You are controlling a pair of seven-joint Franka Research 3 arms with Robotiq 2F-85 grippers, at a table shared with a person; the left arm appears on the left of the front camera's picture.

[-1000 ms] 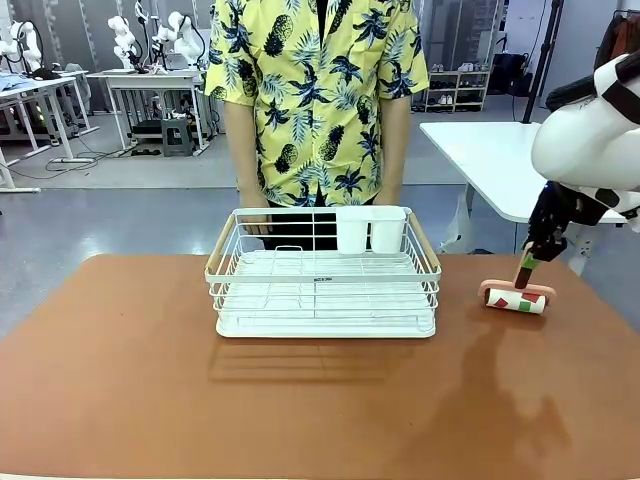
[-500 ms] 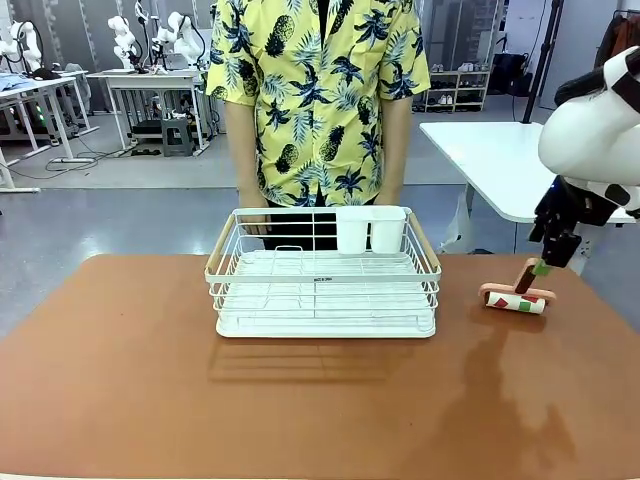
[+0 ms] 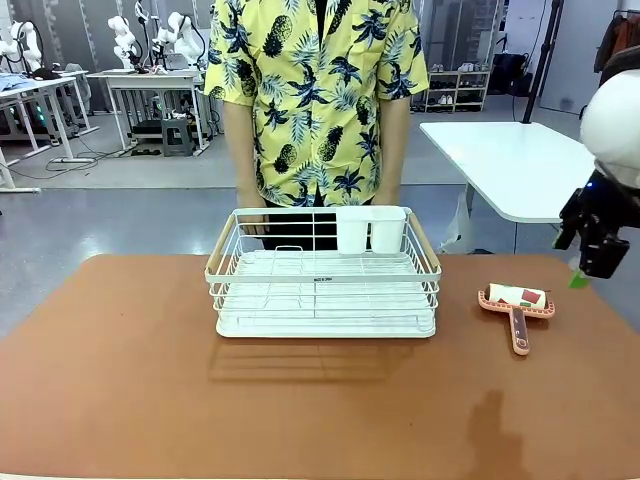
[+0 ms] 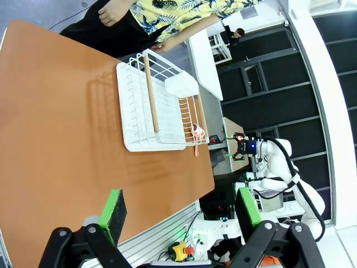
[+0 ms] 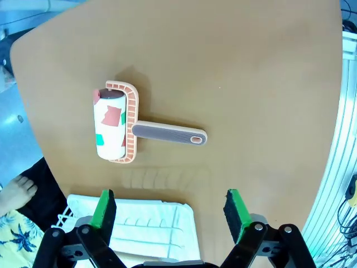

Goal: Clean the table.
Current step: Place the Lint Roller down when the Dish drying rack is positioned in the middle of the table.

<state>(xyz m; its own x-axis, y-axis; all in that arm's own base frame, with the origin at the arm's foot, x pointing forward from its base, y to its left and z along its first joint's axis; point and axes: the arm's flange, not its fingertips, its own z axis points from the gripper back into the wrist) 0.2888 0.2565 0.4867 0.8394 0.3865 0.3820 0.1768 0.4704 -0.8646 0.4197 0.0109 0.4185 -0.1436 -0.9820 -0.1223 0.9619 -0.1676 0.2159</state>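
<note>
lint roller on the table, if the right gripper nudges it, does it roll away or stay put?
The lint roller lies flat with its handle resting on the table, so it will probably pivot or slide rather than roll freely. It looks like rigid, light plastic. The right gripper hangs open above and to the right of it.

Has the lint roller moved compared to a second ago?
Yes. The lint roller, whose handle was propped up in the right gripper, now lies flat on the table, handle pointing toward the robot, at the same spot beside the dish rack.
</note>
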